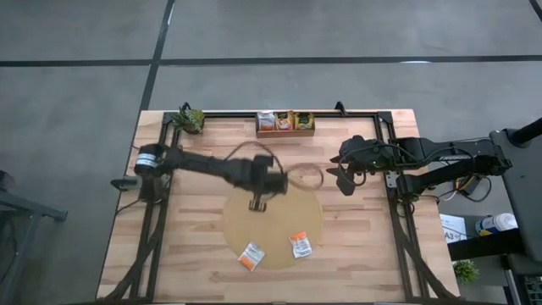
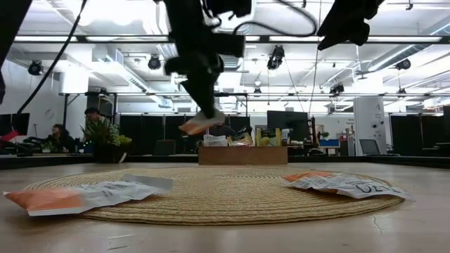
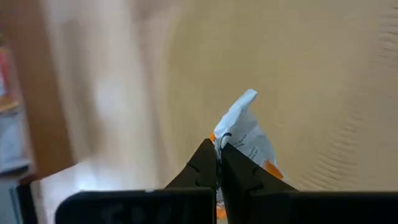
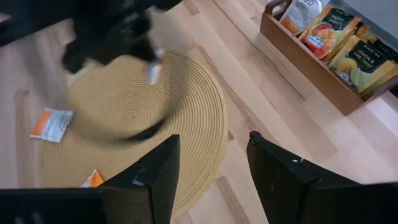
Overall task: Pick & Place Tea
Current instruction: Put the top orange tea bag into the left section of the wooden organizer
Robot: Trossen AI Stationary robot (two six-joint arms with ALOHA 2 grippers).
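Observation:
My left gripper [image 1: 258, 203] hangs over the round tan mat [image 1: 273, 222], shut on a white-and-orange tea sachet [image 3: 244, 134]; that sachet [image 2: 202, 123] is also in the low view. Two more white-and-orange sachets lie flat on the mat's near part, one left [image 1: 251, 256] and one right [image 1: 301, 245]. The wooden tray [image 1: 285, 124] at the far edge holds orange, white and dark green sachets standing upright. My right gripper [image 4: 211, 155] is open, in the air off the mat's far right side [image 1: 343, 180], touching nothing. My left gripper pinches the sachet between its two fingertips [image 3: 208, 163] at one edge [image 3: 222, 142], coming from above and pointing down. The sachet is lifted clear of the mat and hangs crumpled and tilted below the fingers [image 2: 204, 121].
A small potted plant [image 1: 191, 119] stands at the table's far left corner. A black frame [image 1: 356, 114] runs along the far edge and both sides. Bare wood lies left and right of the mat. People sit in the room behind [image 2: 91, 123].

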